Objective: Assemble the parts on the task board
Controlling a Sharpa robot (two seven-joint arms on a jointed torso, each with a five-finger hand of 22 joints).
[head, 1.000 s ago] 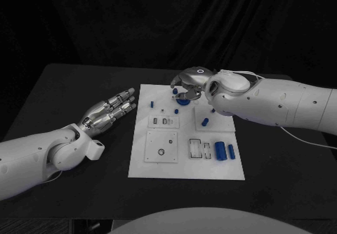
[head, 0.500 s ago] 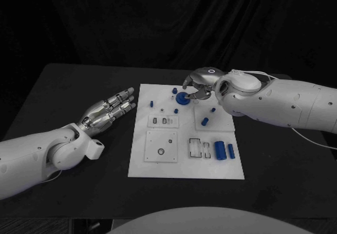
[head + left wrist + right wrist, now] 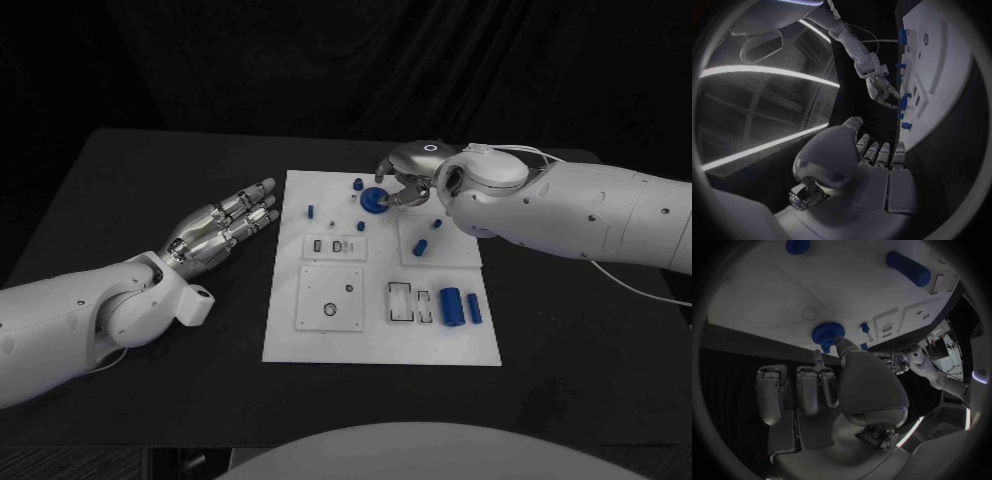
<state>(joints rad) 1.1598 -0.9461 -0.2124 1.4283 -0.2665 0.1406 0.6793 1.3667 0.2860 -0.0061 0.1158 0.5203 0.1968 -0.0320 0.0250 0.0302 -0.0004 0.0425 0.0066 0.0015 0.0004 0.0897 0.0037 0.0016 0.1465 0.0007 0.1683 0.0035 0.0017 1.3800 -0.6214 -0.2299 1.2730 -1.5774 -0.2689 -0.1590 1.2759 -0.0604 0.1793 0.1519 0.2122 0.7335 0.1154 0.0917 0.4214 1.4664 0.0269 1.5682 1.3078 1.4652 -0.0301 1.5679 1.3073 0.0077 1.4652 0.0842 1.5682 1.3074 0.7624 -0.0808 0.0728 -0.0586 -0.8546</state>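
Blue disc resting on the board's far end

A round blue disc (image 3: 375, 199) is at the thumb of the right robot hand (image 3: 407, 177) near twelve o'clock of the white board (image 3: 382, 350), resting on it. The left robot hand (image 3: 224, 227) is held spread above the desk (image 3: 130, 190) at nine o'clock, holding nothing.

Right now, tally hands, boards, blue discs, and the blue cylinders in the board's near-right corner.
hands: 2 (left hand, right hand)
board: 1
blue disc: 1
corner cylinders: 2
Total: 6
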